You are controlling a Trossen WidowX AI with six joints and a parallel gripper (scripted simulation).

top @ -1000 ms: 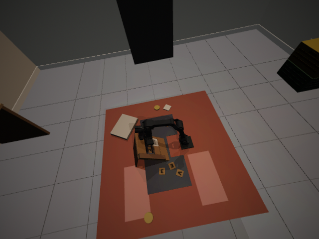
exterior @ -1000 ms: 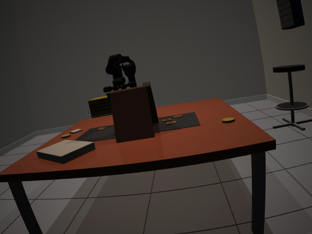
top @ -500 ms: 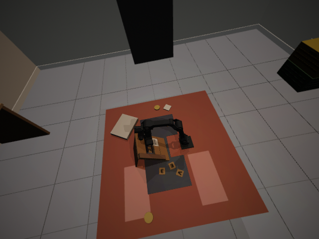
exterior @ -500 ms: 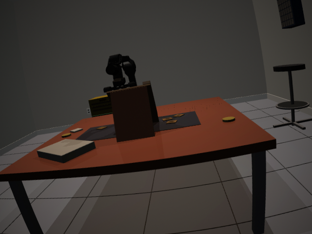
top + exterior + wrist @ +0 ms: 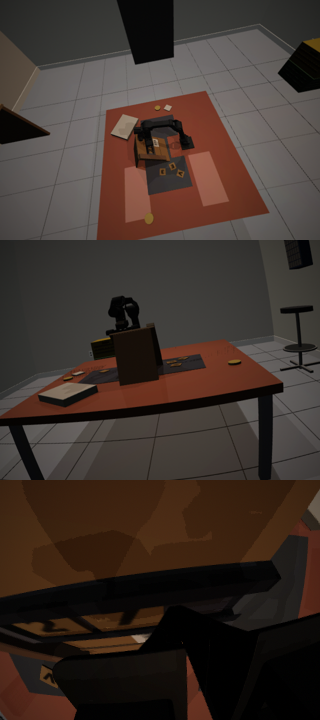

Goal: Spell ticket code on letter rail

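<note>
Two flat wooden letter tiles (image 5: 150,150) (image 5: 47,625) sit left along the black letter rail (image 5: 154,150) (image 5: 150,583) in the wrist view; the black parallel-jaw gripper (image 5: 149,145) (image 5: 122,329) (image 5: 175,612), jaws together, stands right, apparently positioned for a leftward push lengthwise.

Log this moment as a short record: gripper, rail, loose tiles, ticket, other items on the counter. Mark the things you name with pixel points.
gripper: shut, nothing held, at the board (image 5: 150,154)
rail: two tiles in it, side by side
loose tiles: three together on one dark mat (image 5: 168,184) (image 5: 192,366); one on the other (image 5: 104,371)
ticket: on the board (image 5: 136,148) (image 5: 136,356), code unreadable
other items: pale-topped book (image 5: 124,126) (image 5: 67,392), two yellow discs, small white square
</note>
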